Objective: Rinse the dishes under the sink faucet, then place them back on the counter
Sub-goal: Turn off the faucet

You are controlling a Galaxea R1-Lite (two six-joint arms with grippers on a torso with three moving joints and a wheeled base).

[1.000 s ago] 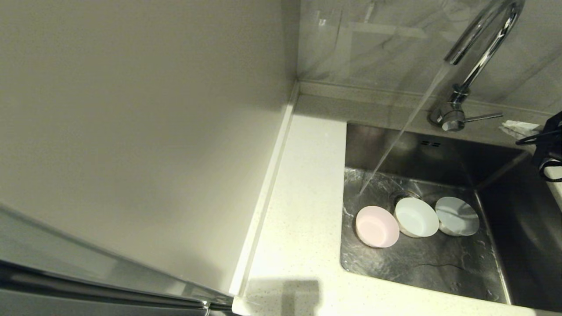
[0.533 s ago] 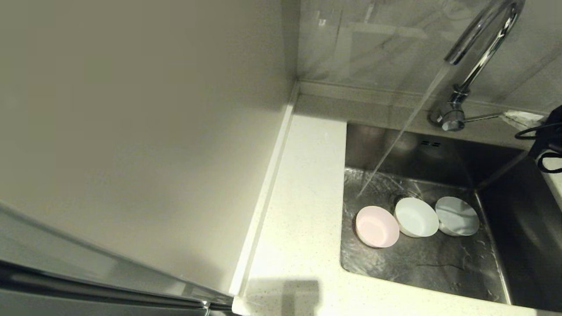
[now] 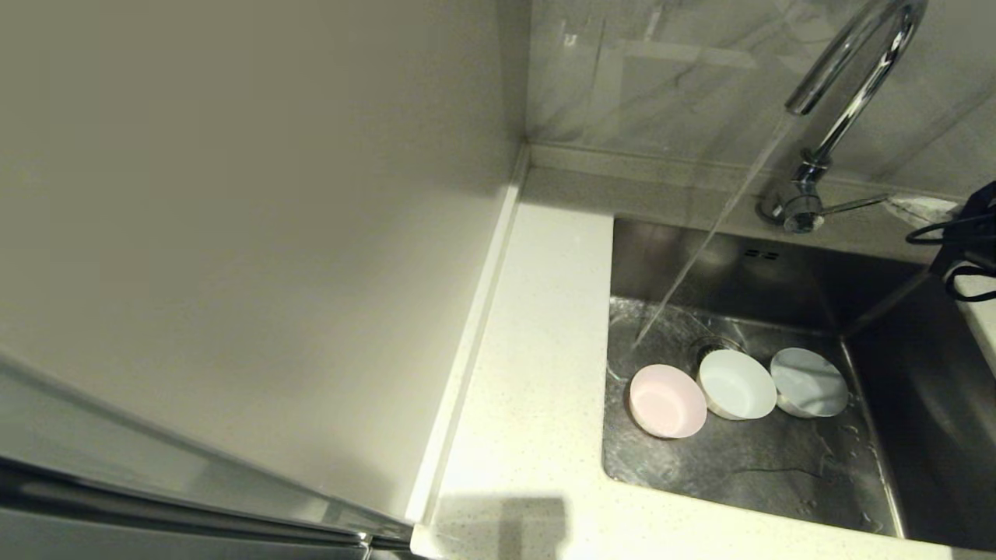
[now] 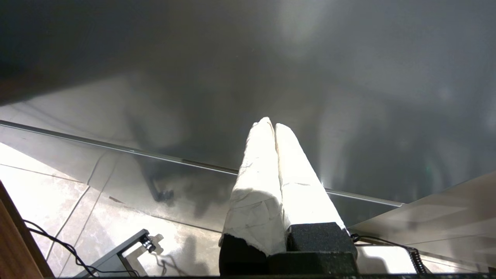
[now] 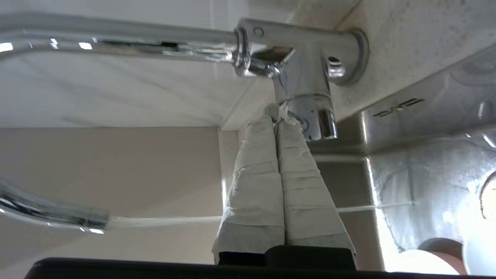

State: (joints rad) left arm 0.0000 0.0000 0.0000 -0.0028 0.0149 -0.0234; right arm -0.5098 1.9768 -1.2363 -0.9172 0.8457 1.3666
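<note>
The pale panel is the biggest thing, at 9 o'clock of the sink (image 3: 879, 311). Faucet (image 3: 852, 93) sits at 12 o'clock of the sink w/ water (image 3: 700, 257) running down. Three bowls sit in the sink in a row: pink bowl (image 3: 667, 401), mint bowl (image 3: 736, 384) at its 3 o'clock, pale grey bowl (image 3: 808, 382) next. Right gripper (image 5: 278, 116) is closed tight, holding nothing, tips at the faucet's lever (image 3: 852, 204). Left gripper (image 4: 271, 126) is closed too, empty, away from the sink.

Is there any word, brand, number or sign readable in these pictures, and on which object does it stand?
None: no readable text shows in any view.
The tall chrome gooseneck faucet, the square stainless steel sink and the pale pink round bowl carry no label or brand mark that can be seen.
</note>
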